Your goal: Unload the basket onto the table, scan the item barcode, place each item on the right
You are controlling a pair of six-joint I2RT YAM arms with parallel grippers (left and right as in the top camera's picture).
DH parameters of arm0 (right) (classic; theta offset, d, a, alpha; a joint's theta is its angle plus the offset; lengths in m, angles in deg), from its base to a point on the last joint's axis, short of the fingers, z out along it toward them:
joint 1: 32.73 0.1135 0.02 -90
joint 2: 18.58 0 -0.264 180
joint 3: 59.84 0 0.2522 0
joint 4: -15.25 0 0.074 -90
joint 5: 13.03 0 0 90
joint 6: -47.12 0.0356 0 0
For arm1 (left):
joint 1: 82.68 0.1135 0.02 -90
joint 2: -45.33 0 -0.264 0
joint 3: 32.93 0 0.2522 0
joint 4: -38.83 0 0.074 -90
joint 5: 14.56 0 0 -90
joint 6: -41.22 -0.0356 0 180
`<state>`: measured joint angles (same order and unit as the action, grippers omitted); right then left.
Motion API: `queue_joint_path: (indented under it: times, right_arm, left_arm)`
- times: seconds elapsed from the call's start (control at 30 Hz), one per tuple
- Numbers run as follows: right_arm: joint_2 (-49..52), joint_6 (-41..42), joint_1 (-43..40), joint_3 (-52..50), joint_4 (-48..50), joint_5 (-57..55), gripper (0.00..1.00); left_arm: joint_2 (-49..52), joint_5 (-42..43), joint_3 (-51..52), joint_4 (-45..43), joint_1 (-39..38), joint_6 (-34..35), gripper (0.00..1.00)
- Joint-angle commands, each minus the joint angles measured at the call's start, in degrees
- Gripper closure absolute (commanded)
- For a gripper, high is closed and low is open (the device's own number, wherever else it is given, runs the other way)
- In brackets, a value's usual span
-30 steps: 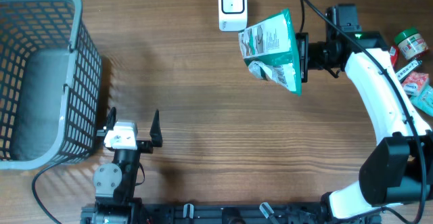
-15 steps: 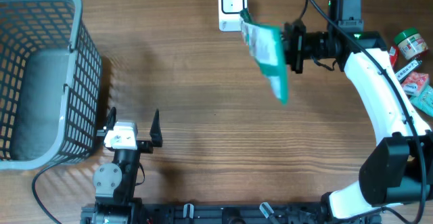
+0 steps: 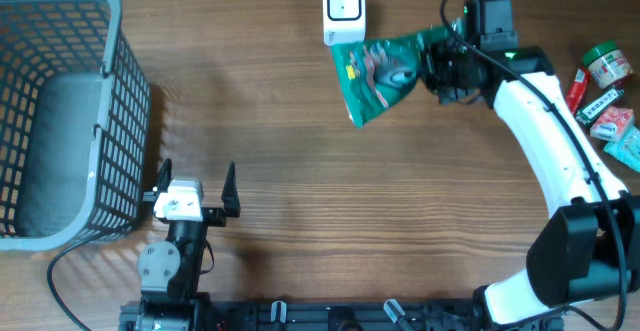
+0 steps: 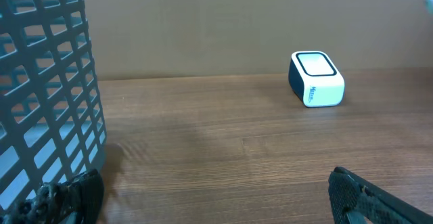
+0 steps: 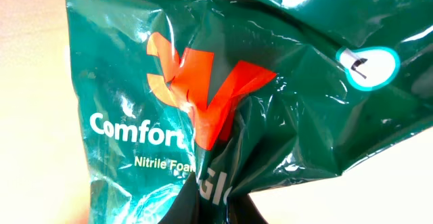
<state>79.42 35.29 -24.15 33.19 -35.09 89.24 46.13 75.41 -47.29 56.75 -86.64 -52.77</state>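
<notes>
Wood-grain table (image 3: pixel 300 191) fills the overhead view. A grey mesh basket (image 3: pixel 128 121) stands at 9 o'clock, and a small white scanner (image 3: pixel 343 11) sits at 12 o'clock, its window facing up.

A green bag (image 3: pixel 375 76) hangs in the air just at the scanner's 5 o'clock. Its upper corner overlaps the scanner's lower edge in the overhead view, and whether the two touch cannot be told. The bag lies tilted, its printed face turned up toward the overhead camera. The right gripper (image 3: pixel 435 66) is clenched on the bag's 3 o'clock edge, with the white arm running back toward 5 o'clock. In the right wrist view the crumpled foil (image 5: pixel 237 102) fills the picture, showing an orange mark and white lettering, with the dark fingers (image 5: pixel 210 207) pinching it at 6 o'clock.

The left gripper (image 3: pixel 197 178) rests at 7 o'clock near the basket, its fingers spread wide and holding nothing. Its wrist view looks across bare wood to the scanner (image 4: pixel 316 79), with the basket wall (image 4: pixel 47 95) at 9 o'clock.

At 3 o'clock on the table edge lie a green-lidded jar (image 3: pixel 606 63) and some packets (image 3: pixel 615 123).
</notes>
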Motion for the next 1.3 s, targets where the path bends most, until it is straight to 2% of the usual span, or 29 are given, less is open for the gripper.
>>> queue_joint_path:
  times: [0.0,0.17,0.3,0.37,0.53,0.63,1.03,1.13,1.27]
  right_arm:
    - [2.38,-0.46,2.56,0.52,6.12,-9.88,0.95]
    - [7.67,2.51,3.06,1.05,19.58,-11.45,0.95]
    - [13.60,7.43,3.10,5.55,22.91,-12.68,0.95]
    - [19.85,7.72,3.21,13.14,22.75,-13.07,0.95]
    - [30.64,8.87,4.50,30.23,18.14,-16.28,0.95]
    - [34.58,8.94,5.14,36.26,16.31,-19.93,0.95]
    - [38.73,8.79,5.97,37.16,18.32,-22.88,0.95]
    - [38.60,8.85,4.83,39.26,13.51,-19.71,0.95]
    - [36.13,7.48,1.16,44.19,-0.96,-19.78,0.95]
  left_arm:
    - [-0.42,0.87,0.28,0.11,0.24,0.33,0.00]
    - [-0.42,0.87,0.28,0.13,0.24,0.33,0.00]
    - [-0.42,0.87,0.28,0.13,0.22,0.33,0.00]
    - [-0.42,0.87,0.28,0.13,0.24,0.33,0.00]
    - [-0.42,0.87,0.28,0.11,0.24,0.33,0.00]
    - [-0.42,0.87,0.28,0.13,0.24,0.33,0.00]
    - [-0.42,0.87,0.28,0.11,0.22,0.33,0.00]
    - [-0.42,0.87,0.28,0.13,0.24,0.33,0.00]
    - [-0.42,0.87,0.28,0.13,0.24,0.33,0.00]
